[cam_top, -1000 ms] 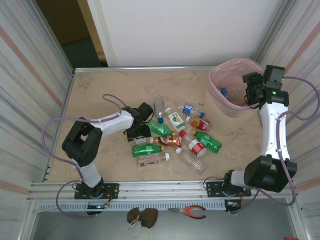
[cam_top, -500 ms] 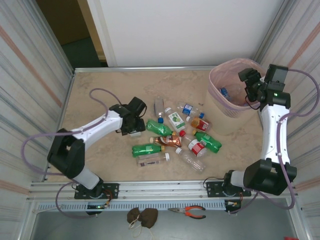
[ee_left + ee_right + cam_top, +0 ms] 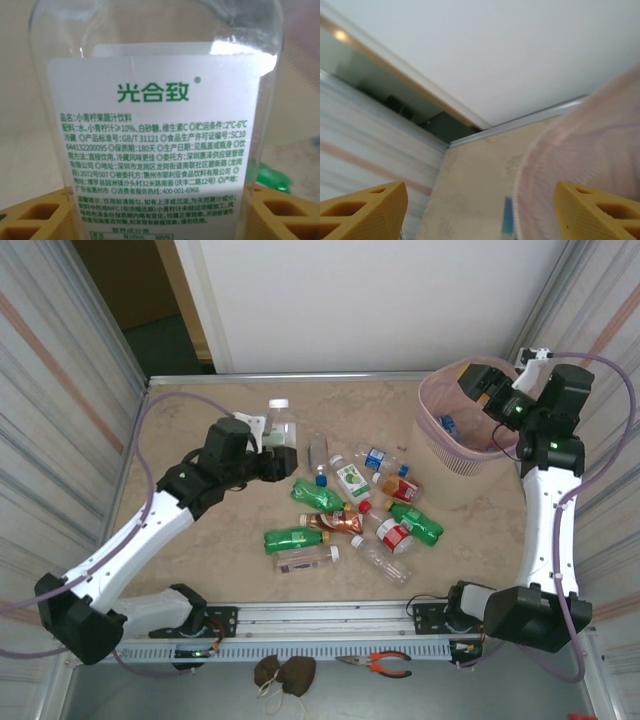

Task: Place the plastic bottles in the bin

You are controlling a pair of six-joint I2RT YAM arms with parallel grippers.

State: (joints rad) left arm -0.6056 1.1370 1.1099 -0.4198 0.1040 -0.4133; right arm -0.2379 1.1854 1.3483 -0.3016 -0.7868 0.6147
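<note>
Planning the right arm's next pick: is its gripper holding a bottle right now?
No, the right gripper shows its yellow fingers apart with nothing between them, at the pink-lined beige plastic bin.

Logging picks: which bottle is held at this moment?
The clear white-capped bottle, upright in the left gripper; most of the rest lie loose on the table.

Brand, white label (image 3: 152, 150) of clear bottle (image 3: 150, 30): 光合致, green
Standard: GB/T 31121
Shelf life: 180天
Storage: 2°C-6°C
Hotline: 400-001-6966
</note>
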